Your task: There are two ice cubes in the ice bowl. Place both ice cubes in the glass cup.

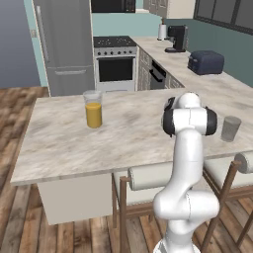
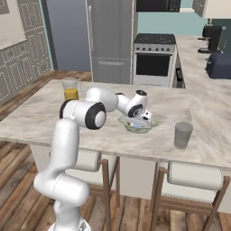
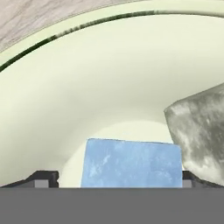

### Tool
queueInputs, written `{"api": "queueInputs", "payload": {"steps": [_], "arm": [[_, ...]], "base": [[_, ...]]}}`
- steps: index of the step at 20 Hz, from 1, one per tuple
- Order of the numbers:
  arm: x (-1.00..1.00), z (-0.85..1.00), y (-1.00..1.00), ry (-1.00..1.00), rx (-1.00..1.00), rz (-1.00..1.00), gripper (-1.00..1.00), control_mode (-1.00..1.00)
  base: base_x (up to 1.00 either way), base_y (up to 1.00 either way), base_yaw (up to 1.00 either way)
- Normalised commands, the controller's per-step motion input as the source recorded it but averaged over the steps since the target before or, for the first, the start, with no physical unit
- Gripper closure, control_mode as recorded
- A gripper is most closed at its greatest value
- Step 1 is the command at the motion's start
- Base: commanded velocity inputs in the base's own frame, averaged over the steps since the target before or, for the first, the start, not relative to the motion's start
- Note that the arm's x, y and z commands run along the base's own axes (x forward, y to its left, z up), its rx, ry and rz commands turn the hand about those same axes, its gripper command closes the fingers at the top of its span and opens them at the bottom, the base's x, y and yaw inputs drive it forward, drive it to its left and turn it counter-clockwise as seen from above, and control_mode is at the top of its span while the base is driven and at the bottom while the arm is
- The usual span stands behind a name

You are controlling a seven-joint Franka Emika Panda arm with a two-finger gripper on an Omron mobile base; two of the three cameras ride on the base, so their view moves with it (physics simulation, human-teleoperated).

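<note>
The ice bowl point(image 2: 152, 125) sits on the island counter, and its pale greenish-white inside point(image 3: 109, 78) curves around the hand. My gripper point(image 2: 138, 120) is down inside the bowl. One light-blue ice cube point(image 3: 131, 159) lies between the fingertips of my gripper point(image 3: 116, 180). The right tip is against it and the left tip stands a little off, so the gripper is open. A grey mottled block point(image 3: 199, 131) lies beside that cube; I cannot tell whether it is the second one. The grey glass cup point(image 2: 182, 134) point(image 1: 230, 128) stands to the right of the bowl.
A taller glass of orange liquid point(image 1: 93, 108) point(image 2: 71, 90) stands further left on the counter. Bar stools point(image 2: 191, 176) are tucked under the near edge. A toaster point(image 1: 205, 62) and a coffee machine point(image 1: 177, 38) stand on the far side counter.
</note>
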Motion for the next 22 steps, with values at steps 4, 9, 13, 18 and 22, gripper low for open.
{"api": "queueInputs", "payload": {"steps": [4,9,13,18,22], "arm": [[-0.04,-0.2,0.0,0.1,0.0,0.0,1.0,-1.0],[-0.23,0.16,0.0,0.01,0.03,-0.03,1.0,-1.0],[-0.17,0.66,0.0,-0.02,0.03,-0.08,1.0,-1.0],[-0.21,0.99,0.0,-0.05,0.0,-0.1,1.0,-1.0],[-0.83,0.89,0.0,-0.07,-0.03,-0.1,1.0,-1.0]], "base": [[0.0,0.0,0.0],[0.0,0.0,0.0],[0.0,0.0,0.0],[0.0,0.0,0.0],[0.0,0.0,0.0]]}}
